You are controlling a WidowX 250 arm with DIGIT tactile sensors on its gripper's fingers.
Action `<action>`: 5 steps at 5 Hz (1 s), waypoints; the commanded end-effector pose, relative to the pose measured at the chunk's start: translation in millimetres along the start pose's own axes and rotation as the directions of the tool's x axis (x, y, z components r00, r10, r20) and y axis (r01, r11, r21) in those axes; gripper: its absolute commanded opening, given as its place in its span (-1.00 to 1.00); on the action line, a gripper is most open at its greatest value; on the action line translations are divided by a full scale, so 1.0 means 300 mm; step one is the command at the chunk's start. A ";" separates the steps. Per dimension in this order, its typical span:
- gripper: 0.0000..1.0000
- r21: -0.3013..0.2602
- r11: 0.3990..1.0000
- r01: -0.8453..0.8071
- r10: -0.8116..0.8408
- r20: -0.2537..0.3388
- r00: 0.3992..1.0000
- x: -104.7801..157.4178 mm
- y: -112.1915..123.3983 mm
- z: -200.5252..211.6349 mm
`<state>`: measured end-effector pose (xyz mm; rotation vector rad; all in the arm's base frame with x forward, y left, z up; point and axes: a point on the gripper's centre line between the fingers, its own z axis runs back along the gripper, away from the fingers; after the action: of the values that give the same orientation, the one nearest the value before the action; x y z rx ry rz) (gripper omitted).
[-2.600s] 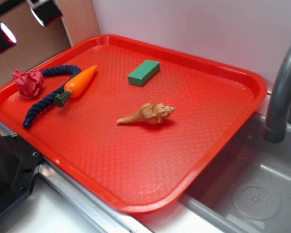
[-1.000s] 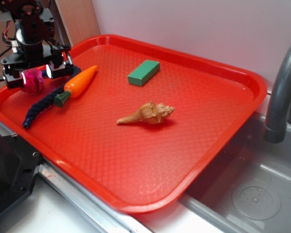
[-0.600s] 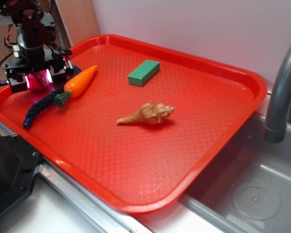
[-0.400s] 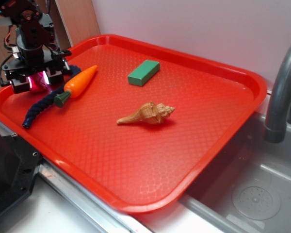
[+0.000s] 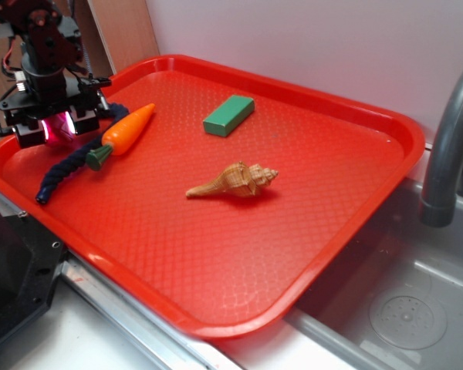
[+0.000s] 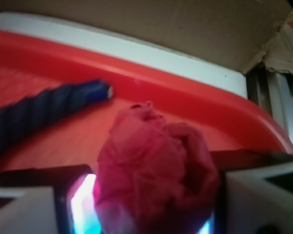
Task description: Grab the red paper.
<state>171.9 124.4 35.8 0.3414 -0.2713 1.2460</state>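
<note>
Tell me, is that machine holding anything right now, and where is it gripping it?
Yes. The end effector is closed on the red paper, a crumpled wad, pinching it across its sides between the two fingers, over the red tray.

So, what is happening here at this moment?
The robot's gripper is at the far left corner of the red tray, closed around the red paper. The wad sits between the fingers, next to the blue rope. The carrot, green block and shell lie untouched.
</note>
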 end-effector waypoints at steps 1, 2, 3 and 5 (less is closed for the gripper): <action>-1.00 -0.142 0.979 0.146 -0.170 -0.176 0.970 -0.026 -0.113 0.265; -1.00 -0.278 0.918 0.284 -0.351 -0.231 0.907 -0.084 -0.144 0.441; -1.00 -0.346 0.859 0.378 -0.475 -0.260 0.841 -0.121 -0.167 0.557; -1.00 -0.446 0.708 0.547 -0.681 -0.226 0.696 -0.207 -0.175 0.689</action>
<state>202.6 -38.8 172.6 -0.0993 0.0421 0.5422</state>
